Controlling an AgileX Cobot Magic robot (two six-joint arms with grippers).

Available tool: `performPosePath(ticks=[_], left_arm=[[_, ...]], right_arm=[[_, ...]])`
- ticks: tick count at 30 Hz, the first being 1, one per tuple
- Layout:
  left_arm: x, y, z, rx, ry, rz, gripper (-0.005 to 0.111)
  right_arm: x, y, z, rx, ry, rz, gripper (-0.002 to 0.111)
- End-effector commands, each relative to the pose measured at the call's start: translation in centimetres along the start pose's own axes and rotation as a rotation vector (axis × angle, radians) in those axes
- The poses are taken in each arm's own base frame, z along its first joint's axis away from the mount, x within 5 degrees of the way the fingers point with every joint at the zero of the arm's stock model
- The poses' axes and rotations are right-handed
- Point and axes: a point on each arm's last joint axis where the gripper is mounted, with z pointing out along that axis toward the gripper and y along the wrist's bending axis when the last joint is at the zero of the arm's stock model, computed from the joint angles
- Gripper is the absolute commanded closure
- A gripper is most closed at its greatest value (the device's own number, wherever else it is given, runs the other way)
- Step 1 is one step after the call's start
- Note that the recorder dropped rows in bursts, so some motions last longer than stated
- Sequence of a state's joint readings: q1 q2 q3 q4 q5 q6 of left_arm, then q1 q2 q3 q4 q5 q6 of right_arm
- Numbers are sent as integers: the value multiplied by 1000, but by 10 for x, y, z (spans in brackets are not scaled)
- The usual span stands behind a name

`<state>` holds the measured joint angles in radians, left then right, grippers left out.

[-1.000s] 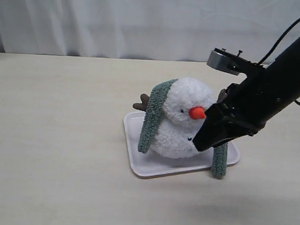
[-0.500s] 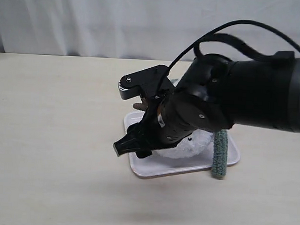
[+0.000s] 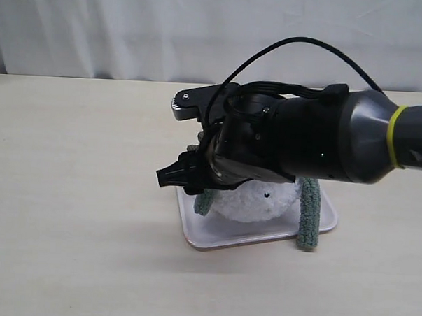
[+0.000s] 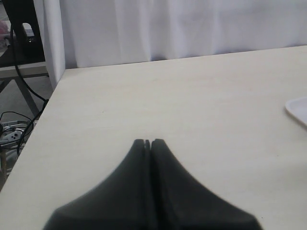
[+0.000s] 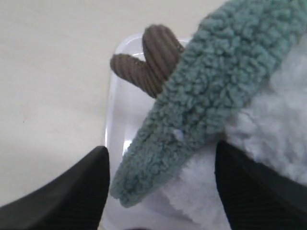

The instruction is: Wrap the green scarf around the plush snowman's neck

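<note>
Moments earlier the right gripper (image 5: 160, 189) had hung at the right side of the snowman (image 3: 258, 202). It then swung across the toy to the left with its jaws spreading wider. Now they stood apart on either side of the left end of the scarf (image 5: 216, 91), not yet pinching it. That end draped down the snowman's left flank beside a brown twig arm (image 5: 148, 55). The other end hung over the front edge of the tray (image 3: 214, 236) near its right corner, where the toy sat. Both ends dangled loose and uncrossed, so the wrap looked barely begun, and the left end seemed next to be drawn across the front. The left gripper (image 4: 147, 143) waited far left, fingers pressed together, empty.
</note>
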<state>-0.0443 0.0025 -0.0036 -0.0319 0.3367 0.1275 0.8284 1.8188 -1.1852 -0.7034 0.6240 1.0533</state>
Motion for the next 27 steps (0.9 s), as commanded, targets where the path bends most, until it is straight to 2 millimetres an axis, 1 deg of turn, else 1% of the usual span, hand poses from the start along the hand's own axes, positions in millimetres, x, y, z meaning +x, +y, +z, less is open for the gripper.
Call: performPosePath(ticks=[1, 5, 8, 10, 16, 18, 24, 27], left_arm=[[0, 0, 0, -4, -11, -7, 107], [0, 0, 0, -4, -11, -7, 107], [0, 0, 0, -4, -11, -7, 107], [0, 0, 0, -4, -11, -7, 107], [0, 0, 0, -4, -11, -7, 107], [0, 0, 0, -4, -11, -7, 107], [0, 0, 0, -4, -11, -7, 107], [0, 0, 0, -4, -11, -7, 107]], right_arm=[[-3, 2, 11, 0, -44, 34, 47], [1, 8, 23, -24, -39, 24, 48], [3, 9, 27, -17, -39, 16, 53], [3, 9, 28, -15, -37, 12, 62], [2, 8, 28, -5, -48, -22, 97], [3, 9, 28, -6, -49, -36, 104], [4, 10, 28, -6, -35, -80, 104], [4, 10, 24, -16, -23, -93, 104]])
